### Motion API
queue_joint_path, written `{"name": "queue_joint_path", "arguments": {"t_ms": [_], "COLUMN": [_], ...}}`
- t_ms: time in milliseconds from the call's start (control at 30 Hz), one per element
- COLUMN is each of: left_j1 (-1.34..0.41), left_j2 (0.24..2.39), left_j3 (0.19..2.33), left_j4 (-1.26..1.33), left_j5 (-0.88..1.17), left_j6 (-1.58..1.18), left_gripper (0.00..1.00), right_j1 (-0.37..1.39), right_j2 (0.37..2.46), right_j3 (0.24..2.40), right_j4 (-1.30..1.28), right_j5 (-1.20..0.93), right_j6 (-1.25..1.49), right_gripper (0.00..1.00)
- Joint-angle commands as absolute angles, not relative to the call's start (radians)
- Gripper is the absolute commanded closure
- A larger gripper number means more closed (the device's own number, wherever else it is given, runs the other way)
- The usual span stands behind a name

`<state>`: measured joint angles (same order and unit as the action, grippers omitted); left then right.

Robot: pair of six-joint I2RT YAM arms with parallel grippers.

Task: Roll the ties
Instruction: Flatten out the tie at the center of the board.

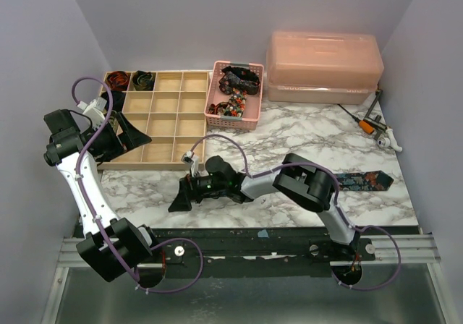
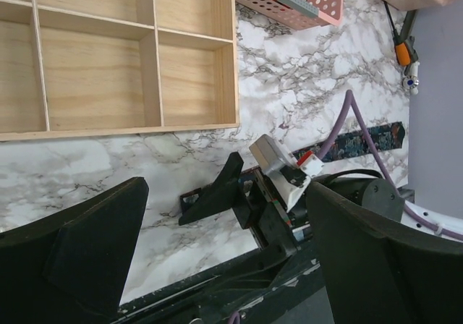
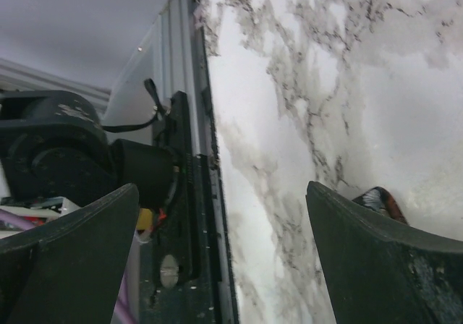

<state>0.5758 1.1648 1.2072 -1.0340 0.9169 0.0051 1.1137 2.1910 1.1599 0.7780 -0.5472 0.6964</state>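
flat tie [image 1: 365, 181] is laid on the marble table [image 1: 304, 132], right side, near the near edge. its long axis runs left-right, roughly parallel to that edge. the pointed end is aimed right; the tie runs on under the right arm, its left end by the right gripper's fingers. the print is seen as dark with teal and orange.

rolled ties [image 1: 118, 80] are seated in the two far-left cells of the wooden tray [image 1: 163, 125]. more ties are heaped in the pink basket [image 1: 249, 114], just right of the tray. a pink box [image 1: 322, 64] is placed far right, with tools [image 1: 372, 125] near its right end.

left gripper [image 1: 129, 130] is held over the tray's left edge, fingers spread wide, nothing between them.

right gripper [image 1: 181, 196] is stretched left, low over the marble near the near edge, right at the flat tie's left end. fingers are spread, nothing gripped. a small dark-red bit [image 3: 380, 199] is seen by one finger in the right wrist view; it is the flat tie's left end.
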Motion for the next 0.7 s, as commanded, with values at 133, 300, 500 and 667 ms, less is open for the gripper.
{"name": "queue_joint_path", "arguments": {"t_ms": [133, 300, 500, 667], "left_j1": [0.584, 0.584, 0.585, 0.585], "left_j2": [1.164, 1.167, 1.154, 1.153], "left_j3": [1.212, 1.200, 1.196, 1.208], "left_j4": [-1.024, -1.023, -1.049, -1.072], "left_j5": [0.938, 0.930, 0.913, 0.907], "left_j6": [0.054, 0.065, 0.091, 0.112], "left_gripper": [0.02, 0.02, 0.02, 0.02], "right_j1": [1.111, 1.076, 1.045, 1.045], "right_j2": [2.065, 2.075, 2.128, 2.121], "right_j3": [1.141, 1.046, 0.997, 1.018], "right_j4": [0.730, 0.767, 0.815, 0.863], "right_j5": [-0.594, -0.578, -0.604, -0.644], "right_j6": [0.768, 0.768, 0.759, 0.781], "right_gripper": [0.00, 0.00, 0.00, 0.00]}}
